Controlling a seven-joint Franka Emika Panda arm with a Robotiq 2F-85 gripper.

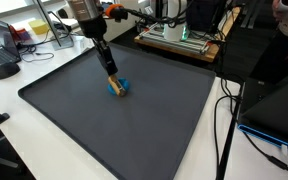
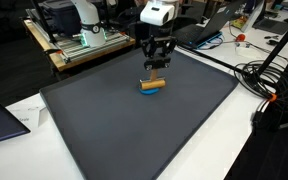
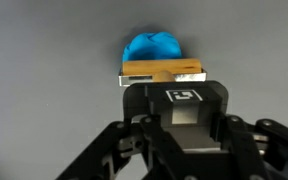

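On the white desk [image 1: 9, 105] lies a dark grey mat [image 1: 134, 130], where, at about its middle, the pincer [image 2: 156, 68] is clenched on a wooden roller [image 3: 162, 71] touching a small blue lump [image 3: 152, 47].

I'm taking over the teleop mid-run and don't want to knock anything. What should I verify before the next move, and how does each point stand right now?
1. Gripper shut on the wooden roller: ok, the roller sits right at the fingertips in the wrist view.
2. Roller meets the blue object: ok, they touch in both exterior views.
3. Roller lies level on the blue object: cannot tell, the views disagree.
4. Both things well inside the grey mat: ok.
5. Cables beside the mat are apart from the gripper: ok.
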